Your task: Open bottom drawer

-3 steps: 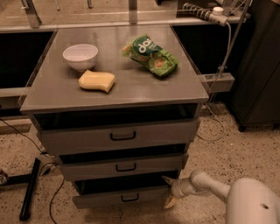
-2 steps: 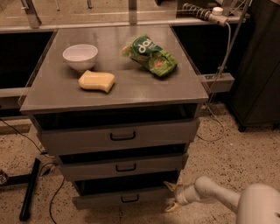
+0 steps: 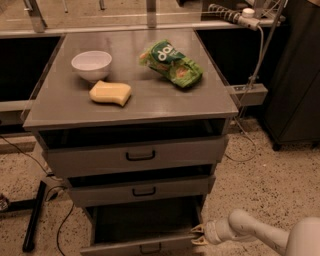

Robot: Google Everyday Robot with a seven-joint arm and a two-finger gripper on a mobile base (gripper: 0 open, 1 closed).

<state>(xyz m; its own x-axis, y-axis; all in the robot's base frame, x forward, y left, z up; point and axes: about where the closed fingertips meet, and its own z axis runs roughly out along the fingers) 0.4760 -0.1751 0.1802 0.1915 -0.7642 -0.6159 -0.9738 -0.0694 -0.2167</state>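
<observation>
Care lies in pulling straight out from the desk [image 3: 165, 102]: the bottom drawer [image 3: 145, 220], lowest of 3 under the desk, stands partly out, with the gripper [image 3: 197, 235] at its right front corner, its grip closed on the drawer's edge.

This looks like a lab or workshop: speckled terrazzo floor [image 3: 285, 185], a power strip [image 3: 227, 14] with a hanging cable [image 3: 255, 57] at upper right, and a grey metal drawer cabinet [image 3: 160, 102] at centre. The gripper [image 3: 198, 235] sits at lower right beside the bottom drawer [image 3: 145, 220].
</observation>
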